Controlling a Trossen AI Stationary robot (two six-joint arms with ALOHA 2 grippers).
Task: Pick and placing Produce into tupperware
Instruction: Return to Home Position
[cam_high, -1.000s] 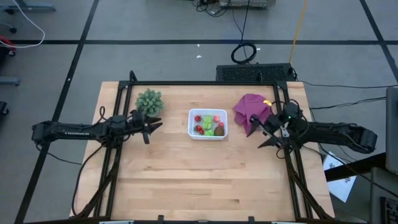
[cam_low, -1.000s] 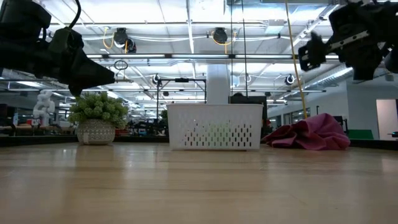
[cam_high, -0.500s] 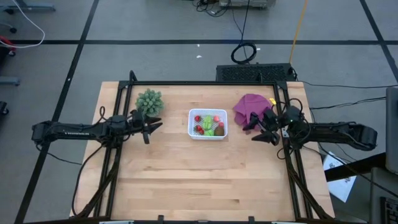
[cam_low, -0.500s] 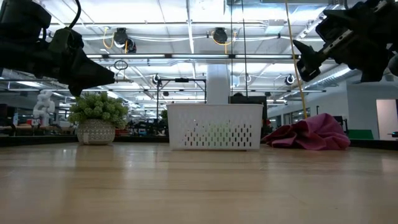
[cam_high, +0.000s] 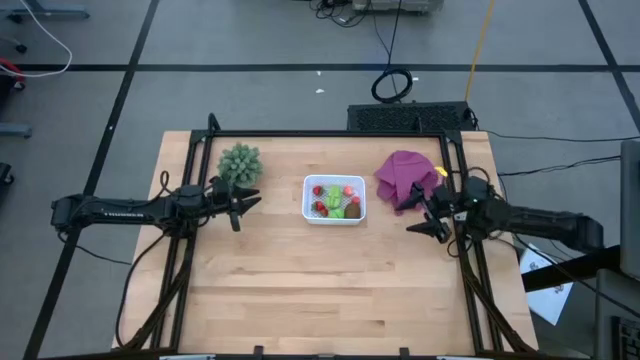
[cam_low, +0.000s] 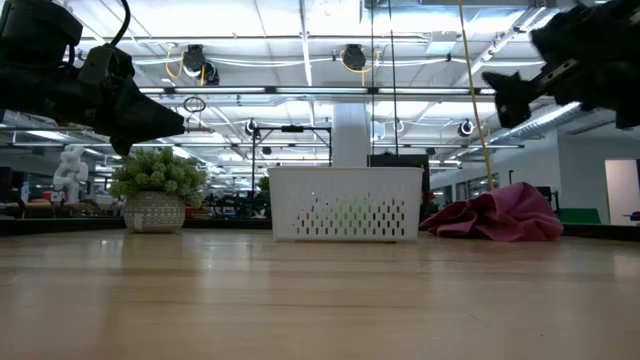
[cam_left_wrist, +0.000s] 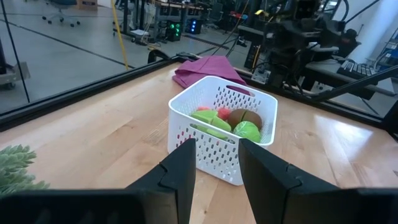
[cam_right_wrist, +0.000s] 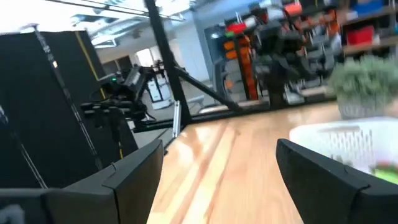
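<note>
Produce (cam_high: 335, 200) is seen gathered inside the tupperware (cam_high: 305, 200), at the upper middle of the high view. Red, green and brown pieces can be made out, and every visible piece lies within its walls.

At the left of the frame, the left end effector (cam_high: 243, 205) is held above the counter (cam_high: 300, 290), just below the plant (cam_high: 240, 163) and well apart from the tupperware. Its fingers (cam_left_wrist: 180, 171) are parted by a modest gap, and nothing is held between them. The tupperware is faced squarely by the left wrist camera.

To the right of the tupperware, the cloth (cam_high: 405, 175) lies crumpled near the counter's upper right corner. Further right, the right end effector (cam_high: 420, 212) is raised beside the lower edge of the cloth, close to the counter's right rail. Its fingers (cam_right_wrist: 124, 180) are spread wide and empty.

The placing is judged complete, and the step in hand is taken to be the return to rest. For the next move, the right arm should be drawn back toward the right edge and kept high so that the cloth is not snagged. The left arm can be left waiting.
</note>
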